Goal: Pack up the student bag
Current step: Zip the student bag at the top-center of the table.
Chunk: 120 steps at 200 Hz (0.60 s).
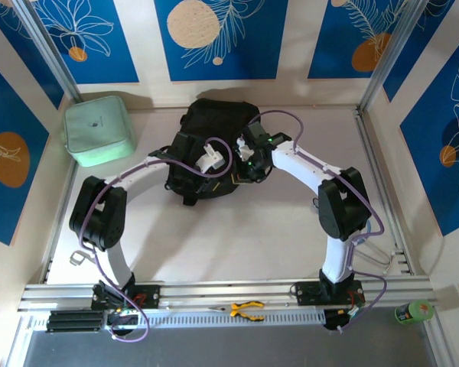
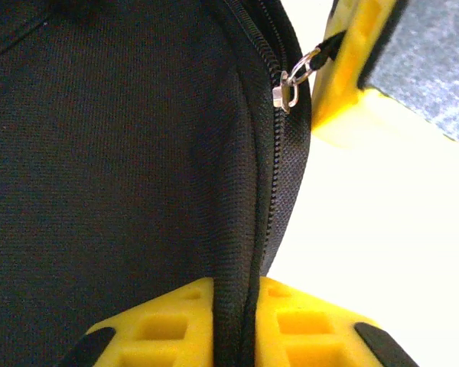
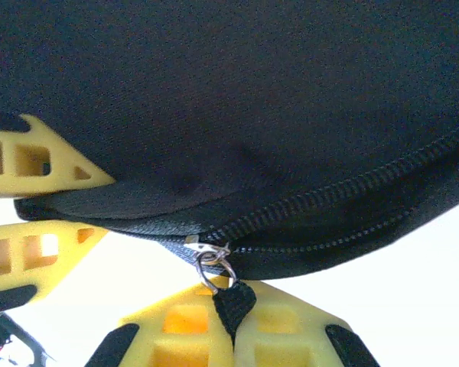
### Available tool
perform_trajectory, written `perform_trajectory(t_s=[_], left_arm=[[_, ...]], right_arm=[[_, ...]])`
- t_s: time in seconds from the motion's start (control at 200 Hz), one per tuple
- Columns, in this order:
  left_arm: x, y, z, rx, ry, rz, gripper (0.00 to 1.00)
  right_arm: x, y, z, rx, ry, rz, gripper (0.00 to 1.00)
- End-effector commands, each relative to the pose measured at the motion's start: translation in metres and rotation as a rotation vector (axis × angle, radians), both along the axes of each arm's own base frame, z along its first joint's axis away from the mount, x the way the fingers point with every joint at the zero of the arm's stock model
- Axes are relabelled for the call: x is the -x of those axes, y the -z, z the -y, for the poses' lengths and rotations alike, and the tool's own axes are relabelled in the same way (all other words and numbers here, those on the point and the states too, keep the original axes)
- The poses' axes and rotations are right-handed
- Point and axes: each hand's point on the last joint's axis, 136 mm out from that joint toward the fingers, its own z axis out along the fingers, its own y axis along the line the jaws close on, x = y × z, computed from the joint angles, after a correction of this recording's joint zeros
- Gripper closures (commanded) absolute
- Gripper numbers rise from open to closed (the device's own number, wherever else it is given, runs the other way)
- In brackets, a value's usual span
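Right wrist view: my right tool (image 3: 228,330) pinches the black zipper tab (image 3: 234,300) of the large black soft fabric backpack (image 1: 214,115), upper centre overhead; left tool (image 2: 241,327) clamps its edge. Zipping step, I judge; next, pull steadily.

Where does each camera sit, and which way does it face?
Top external: above and behind the robot, looking down at the table; the left arm and right arm reach the student bag.
Left wrist: on that arm, looks along the left gripper, clamped on the bag's edge.
Right wrist: on that arm, looks along the right gripper, clamped on the zipper pull.
Both wrist views share the zipper's metal ring.
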Motion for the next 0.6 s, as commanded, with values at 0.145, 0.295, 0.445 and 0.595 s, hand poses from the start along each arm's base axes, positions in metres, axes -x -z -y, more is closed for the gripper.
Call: perform_trajectory(t_s=[0.145, 0.295, 0.445, 0.595], left_arm=[[0.028, 0.005, -0.005, 0.021, 0.043, -0.054, 0.89], [0.033, 0.004, -0.005, 0.032, 0.043, -0.064, 0.92], [0.041, 0.004, -0.002, 0.041, 0.063, -0.087, 0.92], [0.055, -0.001, 0.007, 0.088, 0.119, -0.120, 0.92]], right_arm=[[-0.037, -0.014, 0.034, 0.110, 0.145, 0.054, 1.00], [-0.051, -0.020, 0.042, 0.126, 0.209, 0.068, 1.00], [-0.063, -0.023, 0.051, 0.139, 0.255, 0.072, 0.98], [-0.072, -0.015, 0.061, 0.174, 0.284, 0.052, 0.93]])
